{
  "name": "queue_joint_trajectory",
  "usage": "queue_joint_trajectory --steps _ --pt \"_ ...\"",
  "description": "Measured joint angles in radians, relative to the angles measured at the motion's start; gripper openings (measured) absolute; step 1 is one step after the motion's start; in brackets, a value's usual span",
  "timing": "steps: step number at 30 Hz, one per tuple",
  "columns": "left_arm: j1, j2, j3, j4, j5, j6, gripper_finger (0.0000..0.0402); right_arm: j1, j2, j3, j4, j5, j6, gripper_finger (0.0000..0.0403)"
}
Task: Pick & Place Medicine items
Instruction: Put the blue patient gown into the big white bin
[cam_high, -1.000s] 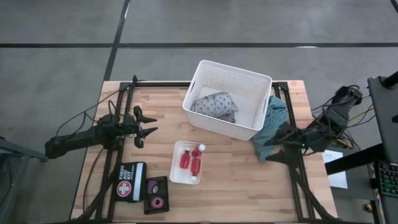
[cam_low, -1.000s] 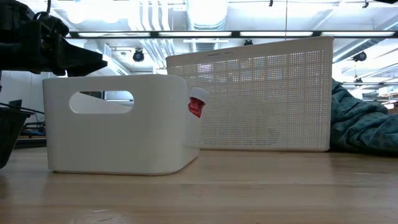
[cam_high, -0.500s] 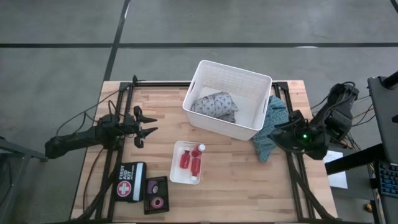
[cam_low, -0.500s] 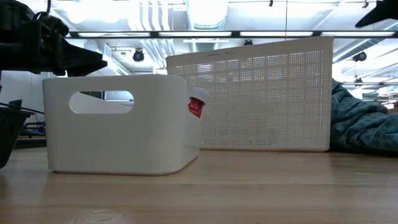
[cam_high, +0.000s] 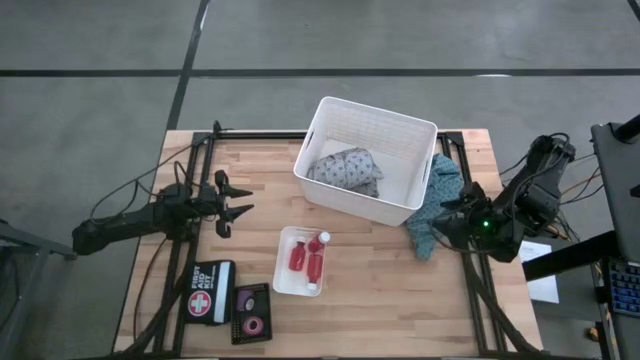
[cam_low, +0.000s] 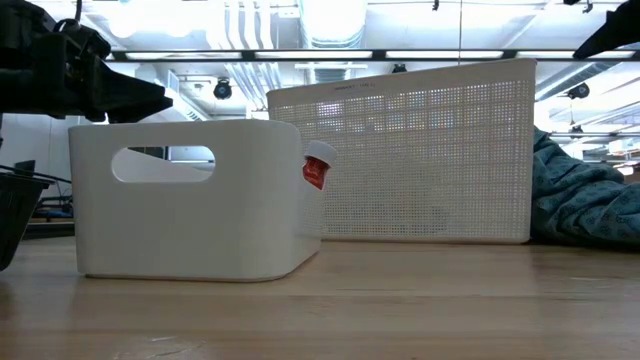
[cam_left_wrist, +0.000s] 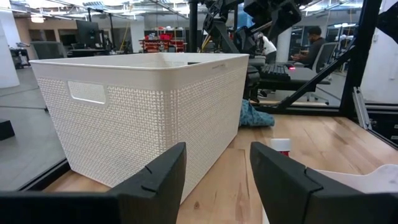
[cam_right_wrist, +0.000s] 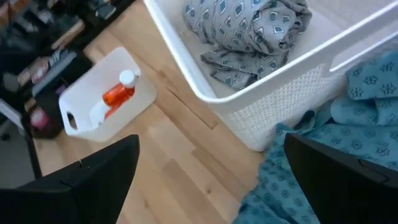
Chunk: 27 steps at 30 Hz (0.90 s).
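Observation:
Three red bottles with white caps (cam_high: 312, 260) lie in a small white bin (cam_high: 283, 275) at the table's middle front. One bottle also shows in the low view (cam_low: 316, 172) and in the right wrist view (cam_right_wrist: 116, 93). Pink and dark tape rolls (cam_high: 250, 312) sit in a dark tray at the front left. My left gripper (cam_high: 237, 206) is open and empty, left of the bin and level with the table; it also shows in the left wrist view (cam_left_wrist: 217, 180). My right gripper (cam_high: 447, 225) is open and empty, raised above a teal cloth (cam_high: 438, 200) and looking down; its wrist view (cam_right_wrist: 211, 186) shows the wide gap.
A big white basket (cam_high: 402, 128) holding a grey patterned cloth (cam_high: 345, 170) stands at the far middle. The teal cloth lies against its right side. A first-aid kit (cam_high: 205, 303) lies at the front left. Bare wood shows between bin and teal cloth.
My right gripper has sunk a little over the table's right side and tipped to point downward, drawing back a little toward the right edge. Nothing on the table has moved.

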Motion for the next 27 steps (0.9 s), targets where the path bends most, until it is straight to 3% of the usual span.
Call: queue_joint_trajectory --steps 13,27 --pt "0.0 0.0 0.0 0.0 0.0 0.0 0.0184 0.001 0.028 0.0 -0.014 -0.063 -0.071 0.0396" --pt "0.0 0.0 0.0 0.0 0.0 0.0 0.0184 -0.017 0.17 0.015 -0.173 -0.158 0.045 0.0396"
